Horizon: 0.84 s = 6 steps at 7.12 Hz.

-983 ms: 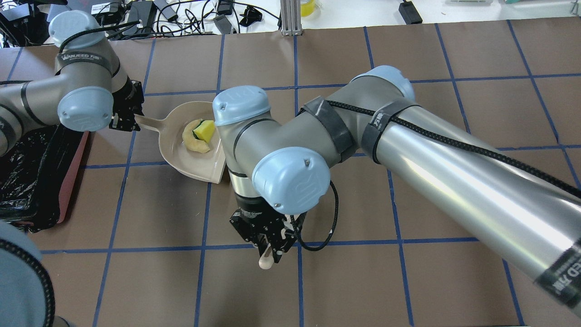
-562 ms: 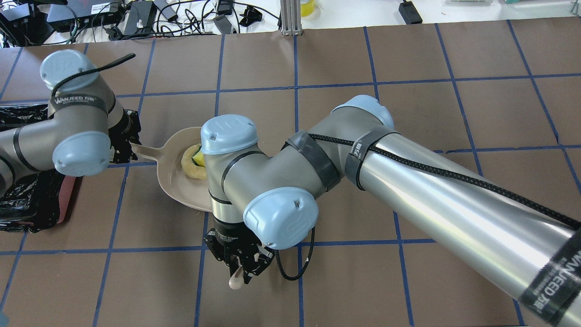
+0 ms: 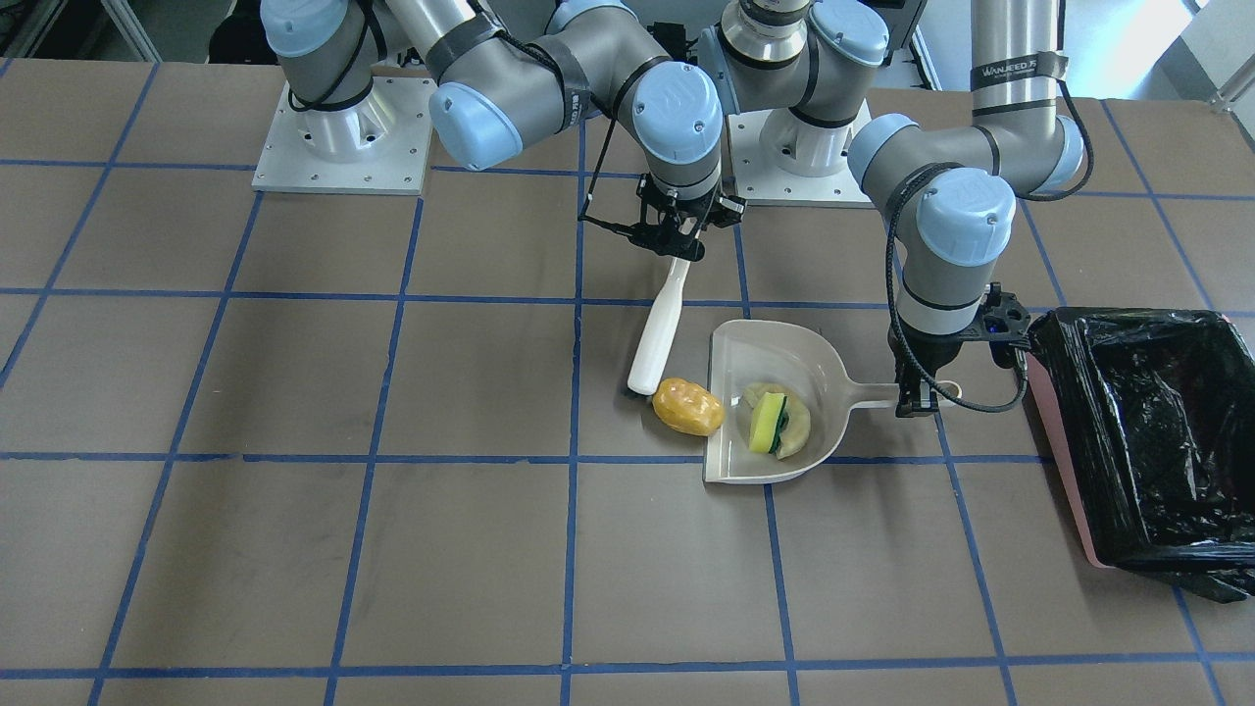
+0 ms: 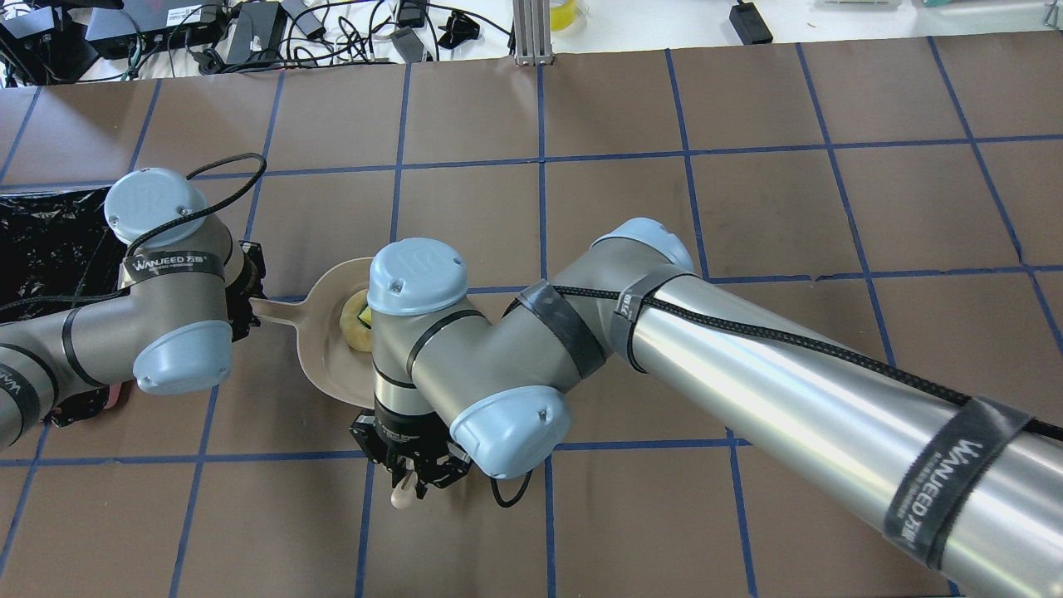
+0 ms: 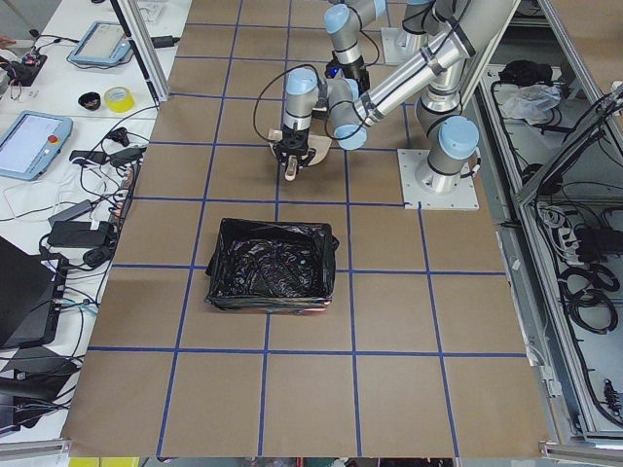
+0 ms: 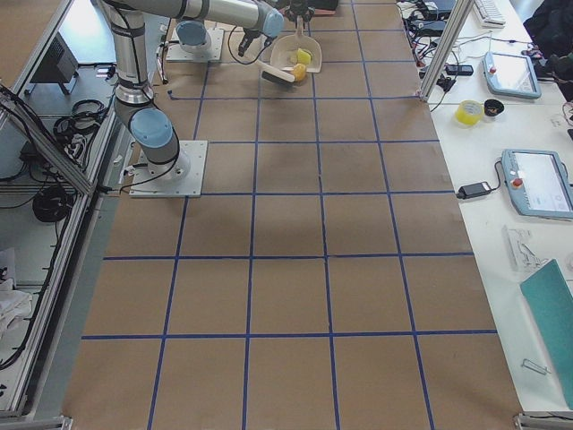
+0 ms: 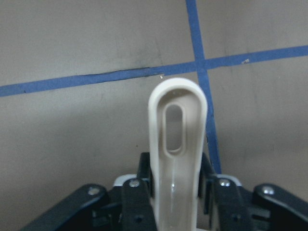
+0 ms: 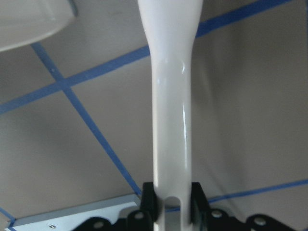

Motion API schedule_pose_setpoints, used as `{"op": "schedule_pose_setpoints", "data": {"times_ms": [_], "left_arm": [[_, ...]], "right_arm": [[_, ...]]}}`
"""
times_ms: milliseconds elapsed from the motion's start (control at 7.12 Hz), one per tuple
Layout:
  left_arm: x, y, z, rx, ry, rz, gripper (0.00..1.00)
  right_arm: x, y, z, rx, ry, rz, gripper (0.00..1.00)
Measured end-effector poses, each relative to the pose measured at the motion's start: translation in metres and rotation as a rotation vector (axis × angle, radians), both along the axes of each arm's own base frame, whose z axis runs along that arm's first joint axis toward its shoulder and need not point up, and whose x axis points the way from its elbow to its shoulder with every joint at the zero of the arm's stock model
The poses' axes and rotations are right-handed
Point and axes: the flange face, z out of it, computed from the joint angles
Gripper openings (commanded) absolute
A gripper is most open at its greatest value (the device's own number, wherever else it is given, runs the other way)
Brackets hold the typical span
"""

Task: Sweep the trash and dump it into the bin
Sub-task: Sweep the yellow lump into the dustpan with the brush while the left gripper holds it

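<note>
My left gripper (image 3: 912,400) is shut on the handle of the beige dustpan (image 3: 760,358), which lies flat on the table. The pale crescent piece (image 3: 796,424) and the yellow-and-green sponge block (image 3: 765,424) lie in the scoop. The orange-yellow lump (image 3: 688,406) sits on the table just outside the pan's open mouth. My right gripper (image 3: 677,250) is shut on the cream hand brush (image 3: 655,338), whose head is beside the lump. The pink-sided bin (image 3: 1067,480) with its black bag stands just beyond the pan's handle. The wrist views show both handles clamped: the dustpan's (image 7: 178,139) and the brush's (image 8: 171,120).
The brown table is marked with a blue tape grid. Both arm bases (image 3: 338,147) stand at the robot's side of the table. Cables and electronics (image 4: 249,29) lie past the far edge. My right arm (image 4: 747,365) hides the pan's open end in the overhead view.
Both arms moved toward the robot's side of the table. The dustpan, with the crescent and sponge in it, came along, and the right gripper with the brush shifted left.
</note>
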Motion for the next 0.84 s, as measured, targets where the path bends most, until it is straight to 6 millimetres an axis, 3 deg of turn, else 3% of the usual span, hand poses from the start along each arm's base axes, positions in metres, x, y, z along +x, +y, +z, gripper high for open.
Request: {"op": "schedule_pose_setpoints", "data": {"times_ms": [421, 562, 843], "left_arm": [[-0.005, -0.01, 0.007, -0.019, -0.013, 0.003, 0.0], [-0.005, -0.012, 0.008, -0.02, -0.014, 0.004, 0.0], [-0.005, -0.015, 0.008, -0.02, -0.014, 0.005, 0.0]], "right_arm": [[0.046, -0.038, -0.006, -0.087, -0.083, 0.079, 0.0], [0.048, -0.04, -0.003, -0.084, -0.077, 0.091, 0.0], [0.034, -0.031, 0.014, -0.057, 0.012, 0.132, 0.0]]}}
